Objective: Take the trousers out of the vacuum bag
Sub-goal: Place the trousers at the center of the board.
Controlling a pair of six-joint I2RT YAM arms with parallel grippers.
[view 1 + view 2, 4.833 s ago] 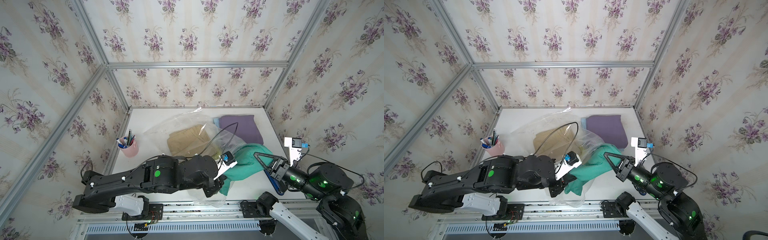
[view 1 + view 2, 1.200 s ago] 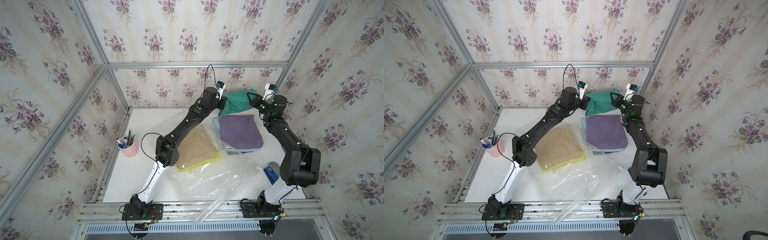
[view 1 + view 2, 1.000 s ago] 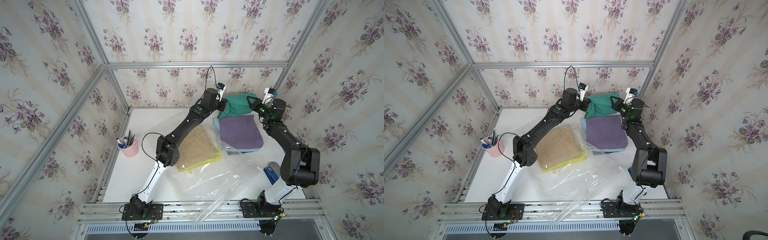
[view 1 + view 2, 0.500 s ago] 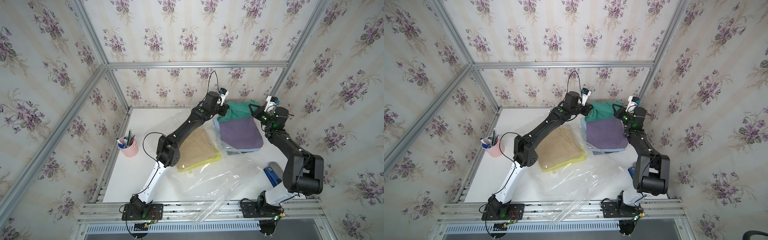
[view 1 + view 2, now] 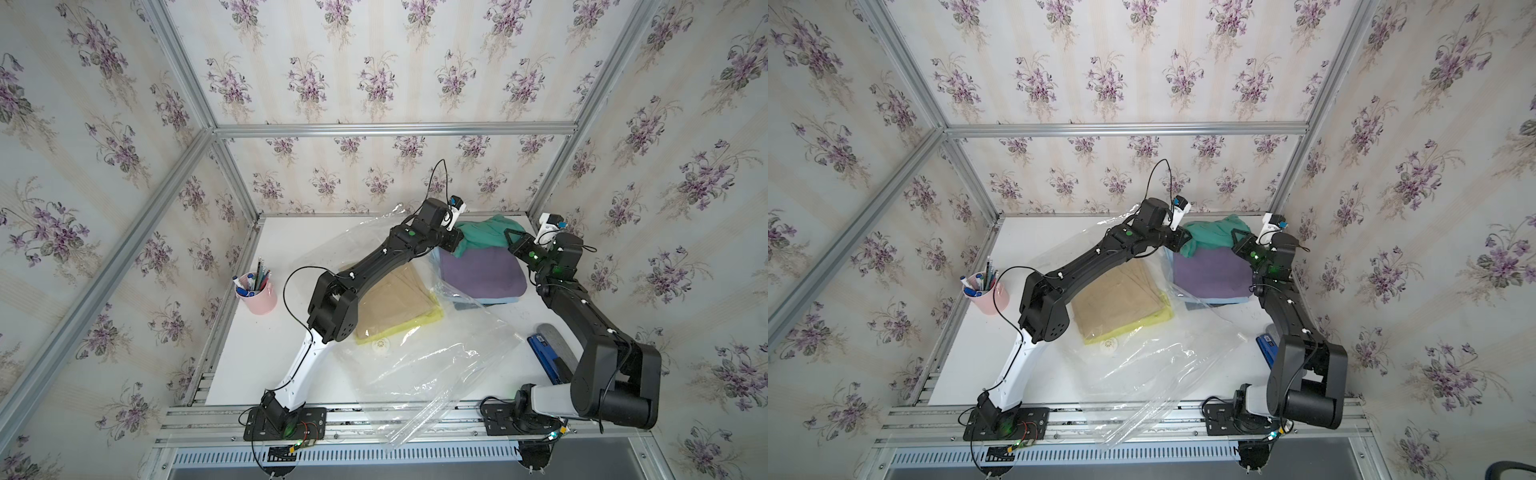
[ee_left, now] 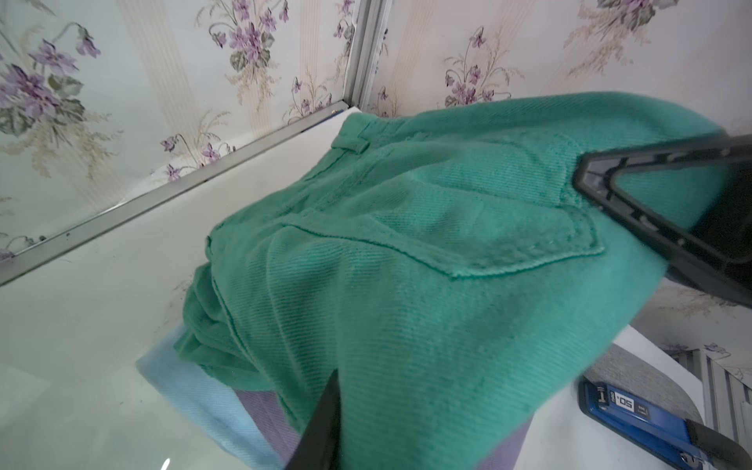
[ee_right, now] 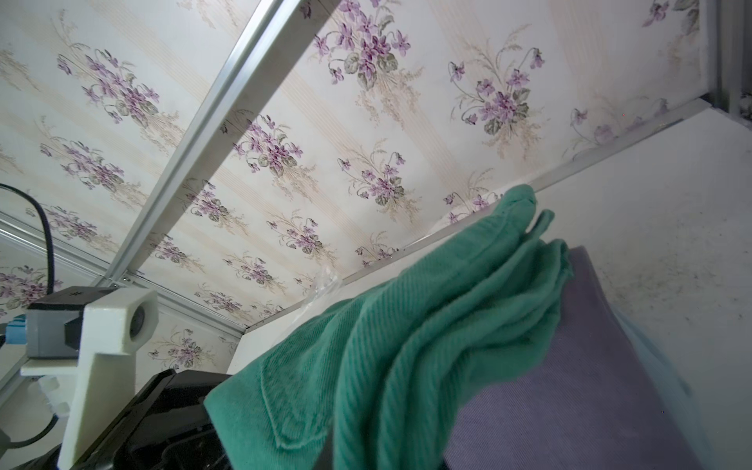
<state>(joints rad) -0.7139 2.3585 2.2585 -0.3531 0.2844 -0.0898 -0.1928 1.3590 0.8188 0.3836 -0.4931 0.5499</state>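
Teal trousers [image 5: 482, 232] lie draped on the purple pair [image 5: 482, 270] at the table [image 5: 291, 249]'s far corner, outside the vacuum bag [image 5: 436, 365]. Your right gripper [image 5: 510, 240] is pinching them. Your left gripper [image 5: 455, 243] holds them too. Khaki pair [image 5: 395, 299] and yellow pair [image 5: 415, 326] look bagged, yet to come out.

Bright, even light; soft shadows.

Black arms [image 5: 374, 266], white base links [image 5: 301, 365], green status dots [image 5: 411, 233], looping black cables [image 5: 284, 293].
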